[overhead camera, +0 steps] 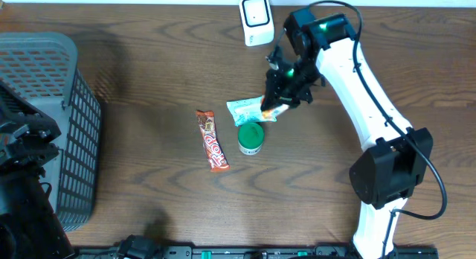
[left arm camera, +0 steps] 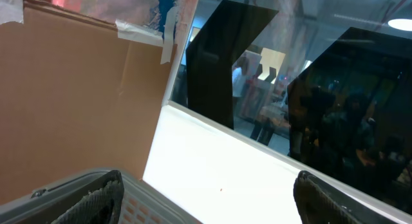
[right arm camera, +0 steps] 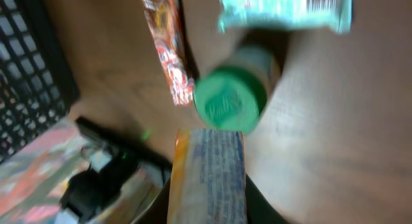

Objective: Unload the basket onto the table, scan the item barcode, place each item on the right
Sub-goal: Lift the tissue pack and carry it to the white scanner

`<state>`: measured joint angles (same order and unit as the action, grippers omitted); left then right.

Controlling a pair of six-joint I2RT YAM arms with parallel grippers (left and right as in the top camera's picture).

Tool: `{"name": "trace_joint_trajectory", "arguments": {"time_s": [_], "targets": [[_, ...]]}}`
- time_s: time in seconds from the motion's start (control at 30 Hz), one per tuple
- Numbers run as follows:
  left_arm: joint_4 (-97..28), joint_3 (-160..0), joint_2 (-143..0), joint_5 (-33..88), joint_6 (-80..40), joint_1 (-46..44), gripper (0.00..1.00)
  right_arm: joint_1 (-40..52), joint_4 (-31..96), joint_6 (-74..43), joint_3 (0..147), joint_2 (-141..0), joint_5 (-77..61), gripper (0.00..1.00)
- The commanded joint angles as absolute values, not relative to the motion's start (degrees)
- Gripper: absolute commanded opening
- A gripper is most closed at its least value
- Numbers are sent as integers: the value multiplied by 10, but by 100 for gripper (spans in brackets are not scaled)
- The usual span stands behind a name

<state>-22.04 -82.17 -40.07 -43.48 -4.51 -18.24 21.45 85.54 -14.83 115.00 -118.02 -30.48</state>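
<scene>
**Mia:** What do we see in the right gripper (overhead camera: 280, 101)?

**Ben:** We see it shut tight on a small orange pack (overhead camera: 273, 111). From the right wrist camera the orange pack (right arm camera: 209, 166) sticks out between the two dark sides, and we see little blue writing on it.

**Mia:** Where is the pack?

**Ben:** It is in the air over the middle of the table (overhead camera: 149, 58). It is well above the blue-green bag (overhead camera: 244, 109) and near the green-lid bottle (overhead camera: 251, 138). The white scanner (overhead camera: 255, 19) stands at the far edge of the table, apart from the pack.

**Mia:** What else do we see?

**Ben:** A candy bar (overhead camera: 212, 141) lies to one side of the bottle. A gray basket (overhead camera: 52, 73) sits at the end of the table.

**Mia:** And the left gripper (left arm camera: 209, 188)?

**Ben:** We see its two fingers (left arm camera: 96, 197) far apart, wide open. Nothing is between them. It points sideways, away from the table, at a brown board and a dark window.
</scene>
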Motion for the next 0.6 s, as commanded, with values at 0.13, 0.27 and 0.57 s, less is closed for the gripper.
{"name": "trace_joint_trajectory", "arguments": {"time_s": [0.13,0.27,0.57], "targets": [[-215,-810,-402,-440,-50,-185,85,222,691,-140,1203,-1157,-176,1],[-215,-809,-402,-440,-51,-185,85,228,572,-141,1203,-1157,-55,1],[-215,-807,-402,-440,-51,-185,85,249,343,-119,1189,-1170,166,1]]}}
